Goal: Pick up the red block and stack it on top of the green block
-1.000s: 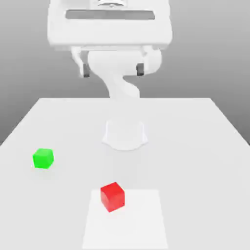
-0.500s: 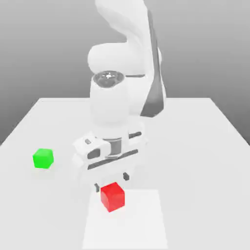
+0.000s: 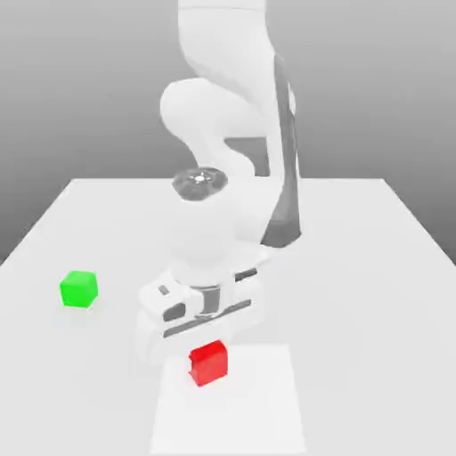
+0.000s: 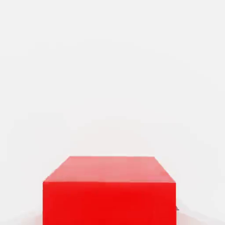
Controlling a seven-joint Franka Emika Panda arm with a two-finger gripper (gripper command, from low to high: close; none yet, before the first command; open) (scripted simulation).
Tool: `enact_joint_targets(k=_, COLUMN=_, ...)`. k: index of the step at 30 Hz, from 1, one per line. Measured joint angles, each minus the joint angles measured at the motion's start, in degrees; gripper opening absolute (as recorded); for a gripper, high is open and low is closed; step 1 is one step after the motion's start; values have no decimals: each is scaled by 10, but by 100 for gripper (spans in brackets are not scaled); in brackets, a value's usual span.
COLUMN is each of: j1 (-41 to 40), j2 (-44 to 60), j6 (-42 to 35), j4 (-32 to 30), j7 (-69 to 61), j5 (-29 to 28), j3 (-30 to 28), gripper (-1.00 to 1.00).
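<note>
**Item record: hand lowered over the red block, fingers closed on it**

You are looking at a flat white table [image 3: 374,267] carrying two small cubes and one white robot arm [image 3: 227,134].

Item one: the small, smooth, bright red cube [image 3: 208,362], the red block. It is sitting on a paler white square patch [image 3: 258,410] marked on the table surface, near that patch's far edge and toward the exterior view's left of it. It is resting flat on the surface. In the hand view the same red block [image 4: 109,193] is showing a top face and one broad side face against plain white.

Item two: the small, smooth, bright green cube [image 3: 78,289], the green block. It is lying on bare table toward the exterior view's left, well apart from the red block and from the arm. Nothing is touching it or resting on it.

Item three: the two-finger gripper [image 3: 207,349]. The arm is bending down from above, and the white hand body is sitting directly over the red block, hiding the block's upper rear part in the exterior view. The fingers themselves are mostly covered by the hand. You are seeing them drawn in on the red block, gripping its sides, while the block is sitting on the table.
</note>
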Motion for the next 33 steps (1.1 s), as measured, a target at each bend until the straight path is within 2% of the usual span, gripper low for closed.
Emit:
enact_joint_targets(k=8, j1=-7, j2=-110, j6=-92, j4=-18, j7=58, j5=-82, j3=-23, gripper=-100)
enact_joint_targets(k=15, j1=-133, j2=-188, j6=-149, j4=-36, j7=24, j5=-147, j3=-111, gripper=-100)
enact_joint_targets(k=25, j1=-358, j2=-267, j6=-190, j4=-67, j7=-17, j5=-269, j3=-238, gripper=-100)
enact_joint_targets(k=28, j1=-377, j2=-256, j6=-173, j4=-71, j7=-27, j5=-274, j3=-258, gripper=-100)
enact_joint_targets(k=33, j1=-356, j2=-210, j6=-125, j4=-71, j7=-47, j5=-246, j3=-277, gripper=-100)
